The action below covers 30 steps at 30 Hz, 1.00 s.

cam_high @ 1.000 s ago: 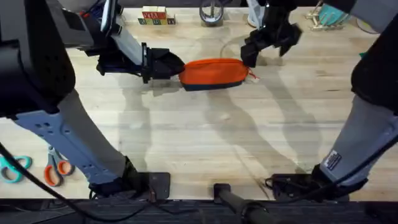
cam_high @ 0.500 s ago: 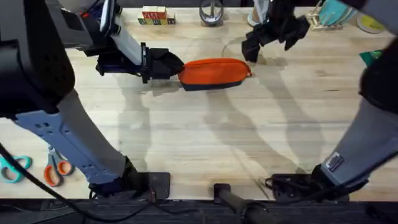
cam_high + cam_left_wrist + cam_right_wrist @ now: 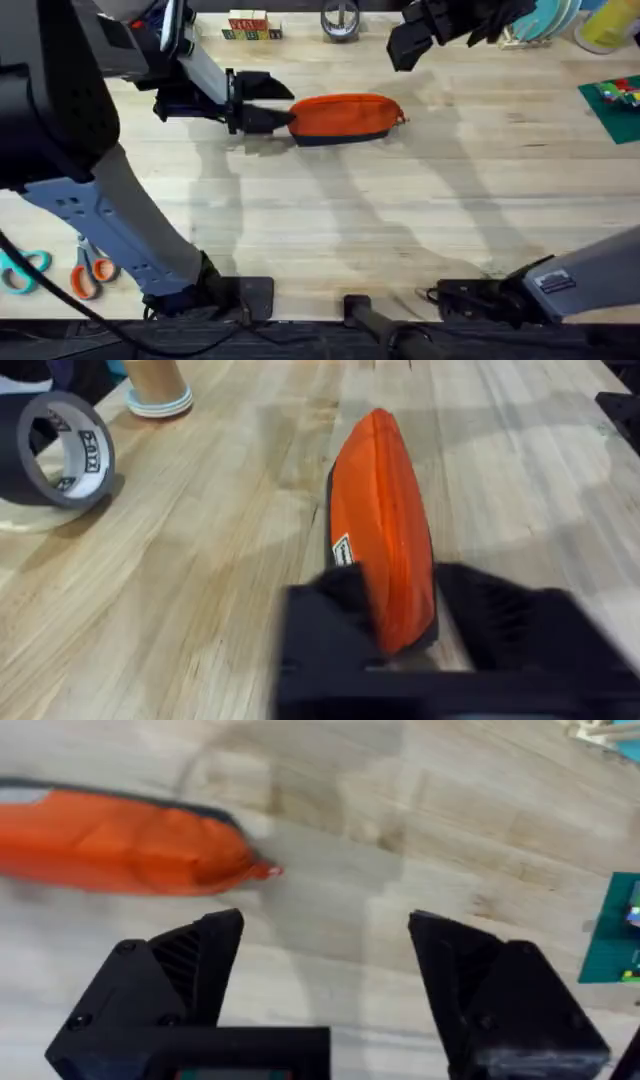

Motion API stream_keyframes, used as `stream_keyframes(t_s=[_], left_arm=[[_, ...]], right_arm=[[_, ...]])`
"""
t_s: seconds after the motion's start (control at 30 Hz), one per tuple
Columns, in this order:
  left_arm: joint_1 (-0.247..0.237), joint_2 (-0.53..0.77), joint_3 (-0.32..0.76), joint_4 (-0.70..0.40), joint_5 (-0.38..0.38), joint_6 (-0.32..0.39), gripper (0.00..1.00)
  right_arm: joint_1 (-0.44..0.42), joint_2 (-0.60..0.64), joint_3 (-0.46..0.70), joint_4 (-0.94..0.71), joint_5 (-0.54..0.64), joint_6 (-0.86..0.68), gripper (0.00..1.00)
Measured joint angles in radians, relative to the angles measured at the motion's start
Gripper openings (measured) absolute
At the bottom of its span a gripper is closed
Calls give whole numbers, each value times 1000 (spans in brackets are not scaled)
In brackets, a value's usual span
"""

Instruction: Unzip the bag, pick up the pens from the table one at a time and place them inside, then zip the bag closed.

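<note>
We see L gripper [image 3: 268, 112] straddling 9 o'clock end of soft orange fabric pouch [image 3: 345, 115], opening to release it; R gripper [image 3: 325, 985] wide, empty, above.

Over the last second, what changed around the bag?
The right gripper pulled back from the bag's right end toward the table's far edge, fingers open and empty. The left gripper stayed at the bag's left end; the bag barely moved.
</note>
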Motion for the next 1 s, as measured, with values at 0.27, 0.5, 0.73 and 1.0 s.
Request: stream_keyframes(t_s=[0.27, 0.5, 0.73, 1.0], left_arm=[[11, 0, 0, 0, -4, -1, 992], [11, 0, 0, -30, -3, -1, 995], [16, -2, 0, -93, -37, -1, 996], [60, -169, -1, -204, -103, 0, 996]], right_arm=[[67, -100, 0, -66, -109, 4, 998], [101, -169, 0, -68, -151, 5, 997], [100, -186, 0, -76, -161, 7, 998], [100, -186, 0, -90, -215, 7, 998]])
